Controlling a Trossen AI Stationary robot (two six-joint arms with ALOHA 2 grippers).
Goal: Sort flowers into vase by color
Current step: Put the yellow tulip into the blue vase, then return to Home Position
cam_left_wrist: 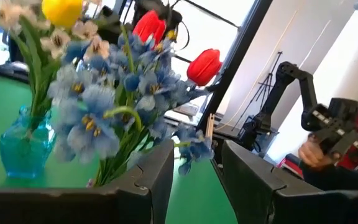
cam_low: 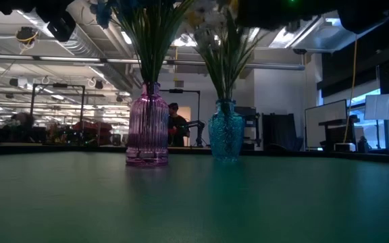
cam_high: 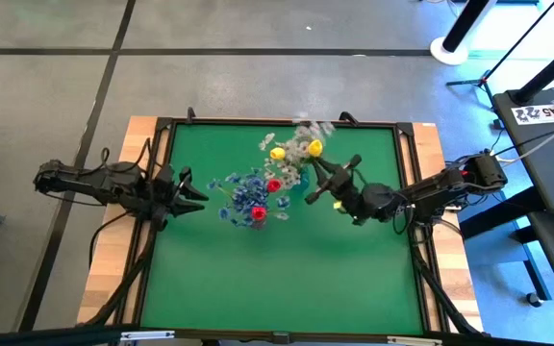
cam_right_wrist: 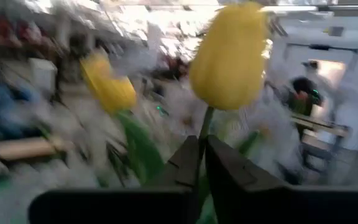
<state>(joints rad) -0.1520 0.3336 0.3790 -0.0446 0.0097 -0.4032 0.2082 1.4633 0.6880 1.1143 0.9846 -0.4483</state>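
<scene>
Green felt covered the worktop point(cam_high: 287, 269), and two vases stood just beside each other toward its far edge: a pink ribbed vase point(cam_low: 147, 131) holding blue sprays point(cam_left_wrist: 98, 106) with red tulips point(cam_left_wrist: 204, 65), and a teal vase point(cam_low: 226, 131) holding white sprays point(cam_high: 301, 130) with a yellow tulip point(cam_high: 277, 152). The right gripper point(cam_right_wrist: 202, 146) hung above the teal vase, its jaws pinched on the thin stem of another yellow tulip point(cam_right_wrist: 229, 56), though that view was blurred. The left gripper point(cam_high: 198, 197) waited near the left edge, just beside the blue sprays, its jaws apart and holding nothing.
</scene>
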